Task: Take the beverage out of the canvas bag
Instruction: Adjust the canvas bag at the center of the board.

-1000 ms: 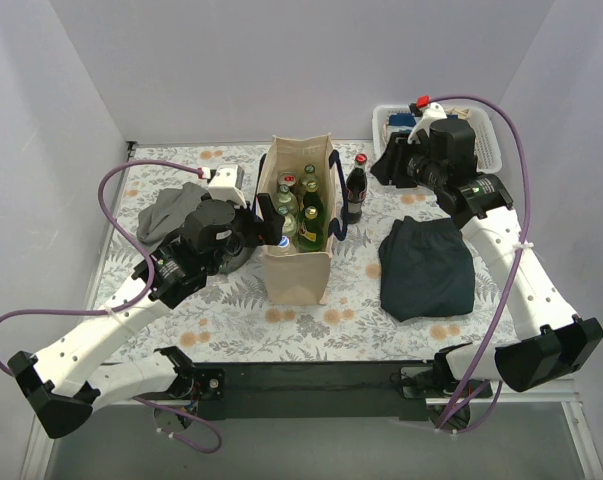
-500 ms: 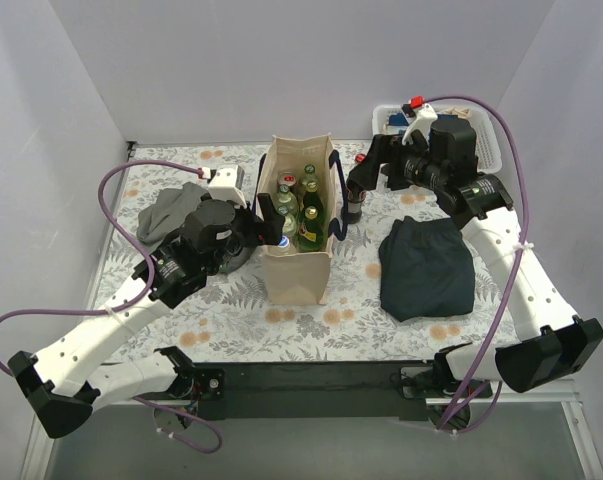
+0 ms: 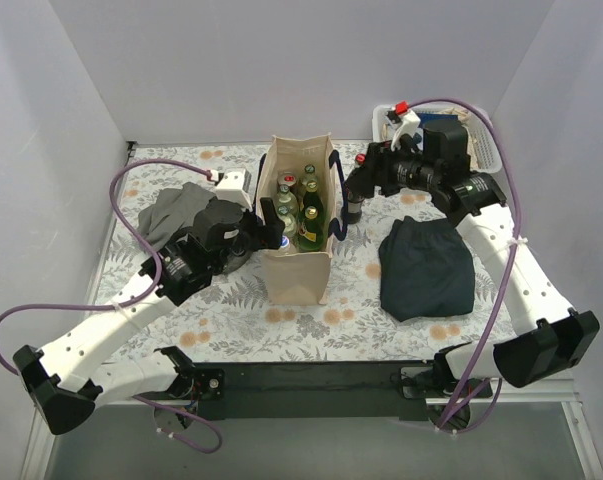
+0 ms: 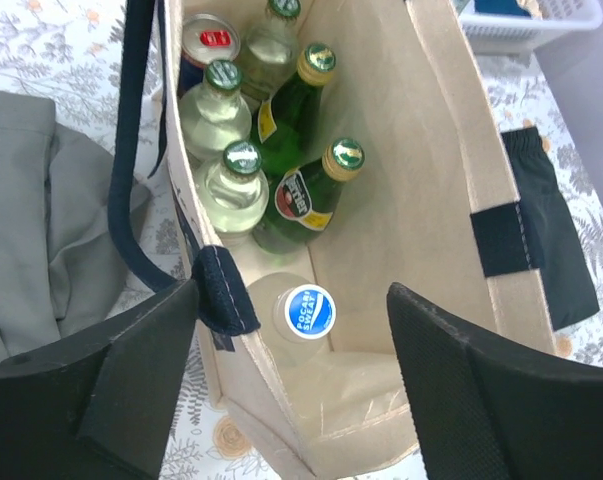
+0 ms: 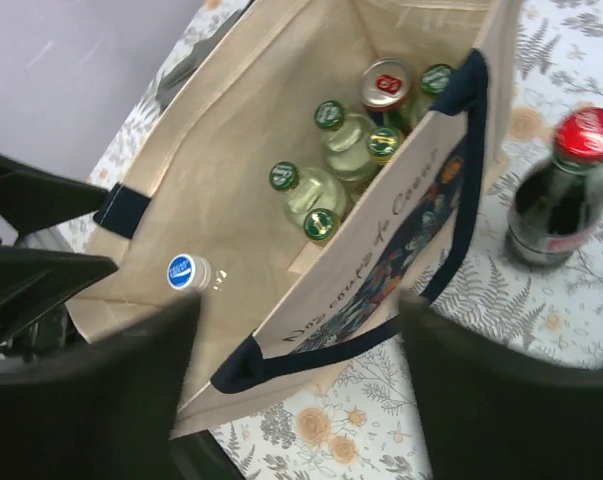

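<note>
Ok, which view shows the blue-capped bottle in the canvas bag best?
Left wrist: the blue-capped bottle is large and central inside the canvas bag, with its cap lettering legible. Right wrist shows it smaller, near the frame's left. Top external shows only a tiny blue dot.

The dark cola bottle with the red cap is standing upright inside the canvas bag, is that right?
Not quite. The dark cola bottle with the red cap is standing upright, but outside the canvas bag, on the table beside it. The right wrist view shows this.
</note>
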Motion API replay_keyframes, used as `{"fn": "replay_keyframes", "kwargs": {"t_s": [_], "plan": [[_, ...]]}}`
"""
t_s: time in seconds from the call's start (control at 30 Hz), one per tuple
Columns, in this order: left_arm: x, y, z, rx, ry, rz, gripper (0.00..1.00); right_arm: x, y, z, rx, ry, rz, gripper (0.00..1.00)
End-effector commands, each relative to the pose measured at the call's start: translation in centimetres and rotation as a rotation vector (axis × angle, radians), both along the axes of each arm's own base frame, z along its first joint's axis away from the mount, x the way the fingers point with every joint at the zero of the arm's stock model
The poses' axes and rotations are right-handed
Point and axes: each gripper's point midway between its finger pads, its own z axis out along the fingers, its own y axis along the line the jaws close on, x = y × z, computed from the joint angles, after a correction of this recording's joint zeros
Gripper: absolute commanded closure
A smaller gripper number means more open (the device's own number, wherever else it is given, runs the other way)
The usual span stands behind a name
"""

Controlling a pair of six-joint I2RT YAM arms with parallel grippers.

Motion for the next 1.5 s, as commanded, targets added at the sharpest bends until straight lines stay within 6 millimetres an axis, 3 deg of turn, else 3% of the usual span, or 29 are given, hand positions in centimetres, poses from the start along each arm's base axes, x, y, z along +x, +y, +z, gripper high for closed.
{"fn": "replay_keyframes", "kwargs": {"t_s": [0.0, 0.13, 0.33, 0.67, 0.97, 1.27, 1.47], "plan": [[-1.3, -0.3, -3.2, 0.045, 0.088, -0.051, 0.28, -2.1, 2.8, 0.9, -0.01, -0.035, 0.174, 0.02], [-1.9, -0.2, -4.8, 0.055, 0.135, -0.062, 0.29, -3.0, 4.6, 0.0, -0.064, -0.04, 0.206, 0.01], [-2.6, 0.4, -5.3, 0.06, 0.139, -0.062, 0.29, -4.5, 6.9, -0.9, -0.129, -0.053, 0.247, 0.02], [-4.8, -0.6, -6.3, 0.063, 0.174, -0.206, 0.37, -5.9, 8.6, -2.3, -0.173, -0.029, 0.294, 0.05], [-5.7, -1.0, -5.2, 0.05, 0.159, -0.272, 0.4, -6.5, 9.8, -4.0, -0.251, -0.016, 0.298, 0.05], [-5.5, 0.0, -1.5, -0.005, 0.089, -0.219, 0.4, -6.8, 10.5, -5.1, -0.293, -0.009, 0.299, 0.05], [-6.2, 0.0, -2.4, 0.014, 0.137, -0.241, 0.52, -7.0, 11.1, -5.1, -0.295, -0.008, 0.31, 0.04]]}}
